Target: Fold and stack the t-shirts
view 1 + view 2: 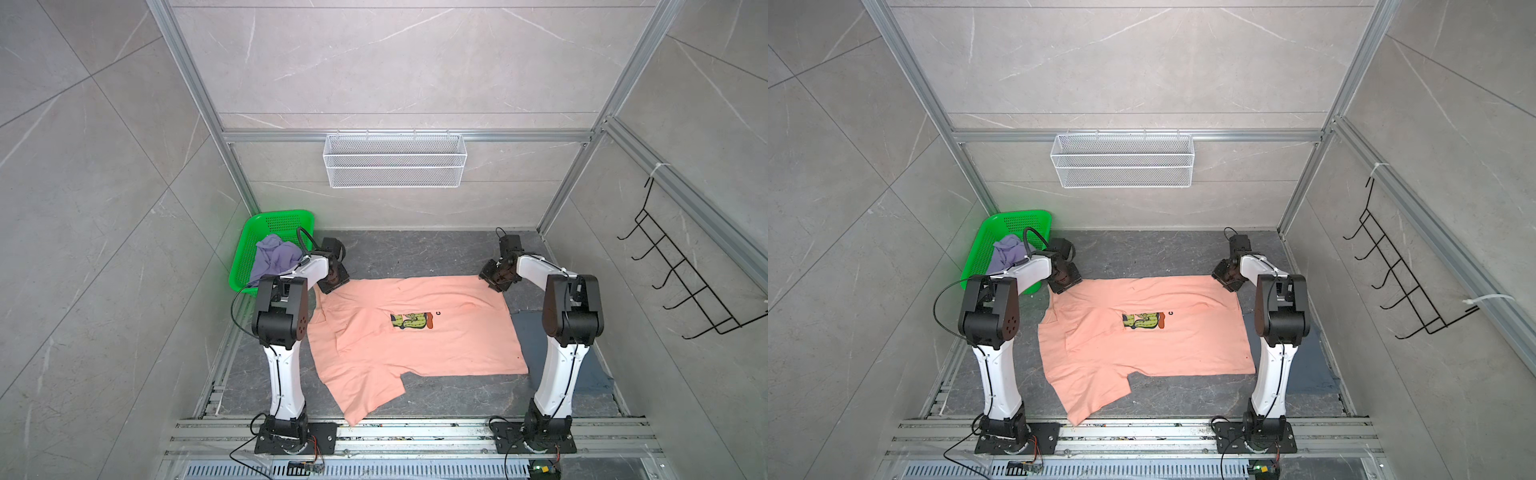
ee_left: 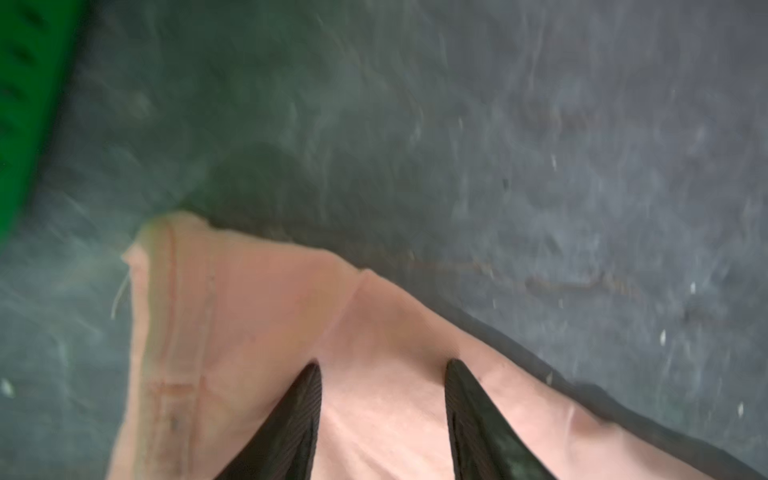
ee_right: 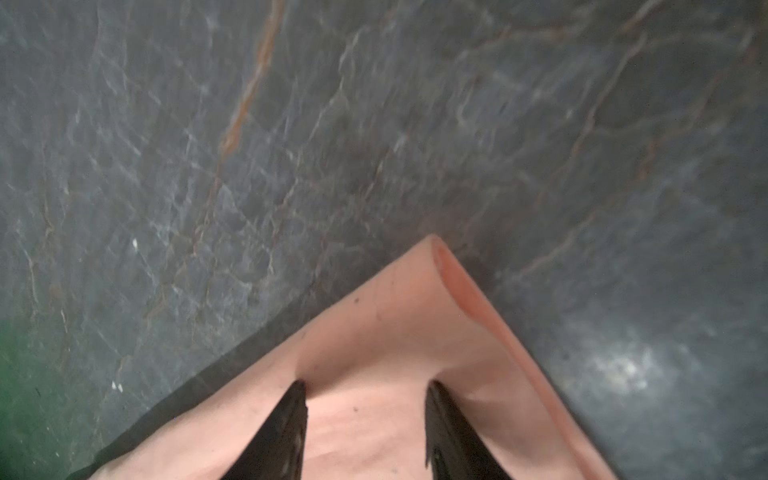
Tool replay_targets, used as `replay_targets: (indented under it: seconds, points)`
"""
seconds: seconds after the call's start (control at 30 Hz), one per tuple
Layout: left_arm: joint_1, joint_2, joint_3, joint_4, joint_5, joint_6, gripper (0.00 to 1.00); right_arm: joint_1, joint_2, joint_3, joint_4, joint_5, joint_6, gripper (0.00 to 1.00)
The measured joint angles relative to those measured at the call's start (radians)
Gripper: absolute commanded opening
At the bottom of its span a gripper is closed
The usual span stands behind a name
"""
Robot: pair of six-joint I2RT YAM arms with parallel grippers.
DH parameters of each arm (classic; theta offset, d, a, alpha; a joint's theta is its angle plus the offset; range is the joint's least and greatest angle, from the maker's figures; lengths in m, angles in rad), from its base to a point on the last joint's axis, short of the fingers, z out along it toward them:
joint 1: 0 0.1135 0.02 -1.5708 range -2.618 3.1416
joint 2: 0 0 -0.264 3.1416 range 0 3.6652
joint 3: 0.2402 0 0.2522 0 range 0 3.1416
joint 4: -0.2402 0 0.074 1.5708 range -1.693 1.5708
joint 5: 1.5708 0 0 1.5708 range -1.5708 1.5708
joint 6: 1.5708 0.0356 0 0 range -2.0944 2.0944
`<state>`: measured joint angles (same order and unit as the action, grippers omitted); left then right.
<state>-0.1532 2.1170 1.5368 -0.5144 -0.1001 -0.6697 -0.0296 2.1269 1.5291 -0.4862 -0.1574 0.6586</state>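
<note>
A large peach-pink t-shirt (image 1: 415,336) (image 1: 1142,345) with a yellow-green chest print lies spread on the dark table, one sleeve trailing toward the front edge. My left gripper (image 1: 330,286) (image 2: 382,363) stands over its far left corner, near the sleeve hem. Its jaws are apart and the fingertips rest on the cloth. My right gripper (image 1: 492,282) (image 3: 365,384) is at the far right corner, also open, with its tips denting the fabric beside a curled edge. A crumpled lavender t-shirt (image 1: 276,253) (image 1: 1009,249) lies in the basket. A slate blue-grey t-shirt (image 1: 528,332) (image 1: 1316,370) lies flat under the right arm.
The green perforated basket (image 1: 249,249) (image 1: 980,245) (image 2: 25,104) stands at the far left corner, just beside the left gripper. A white wire basket (image 1: 395,162) hangs on the back wall and a black hook rack (image 1: 681,282) on the right wall. Aluminium rails run along the front.
</note>
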Motion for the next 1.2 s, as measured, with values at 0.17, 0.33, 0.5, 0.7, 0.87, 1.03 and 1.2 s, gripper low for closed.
replay_targets:
  seconds: [0.17, 0.33, 0.5, 0.7, 0.87, 1.03, 1.2]
  points:
    - [0.034, 0.066, 0.095, 0.005, -0.001, 0.000, 0.52, -0.017, 0.082, 0.133, -0.050, 0.000, 0.000, 0.49]
    - [0.036, 0.177, 0.266, 0.004, 0.001, 0.005, 0.52, -0.017, 0.187, 0.307, -0.099, 0.000, 0.005, 0.49]
    - [0.042, 0.291, 0.447, -0.005, 0.014, 0.016, 0.52, -0.017, 0.317, 0.538, -0.183, 0.010, 0.005, 0.49]
    - [0.063, 0.381, 0.600, -0.014, 0.061, 0.017, 0.52, -0.017, 0.522, 0.922, -0.333, 0.011, 0.004, 0.48]
    - [0.074, 0.382, 0.595, 0.014, 0.103, 0.021, 0.52, -0.017, 0.623, 1.138, -0.452, 0.014, -0.008, 0.49]
    - [0.077, 0.314, 0.481, 0.077, 0.134, 0.034, 0.55, -0.020, 0.588, 1.096, -0.465, 0.014, -0.060, 0.52]
    - [0.076, 0.160, 0.327, 0.111, 0.159, 0.050, 0.63, -0.023, 0.369, 0.810, -0.381, -0.017, -0.104, 0.63]
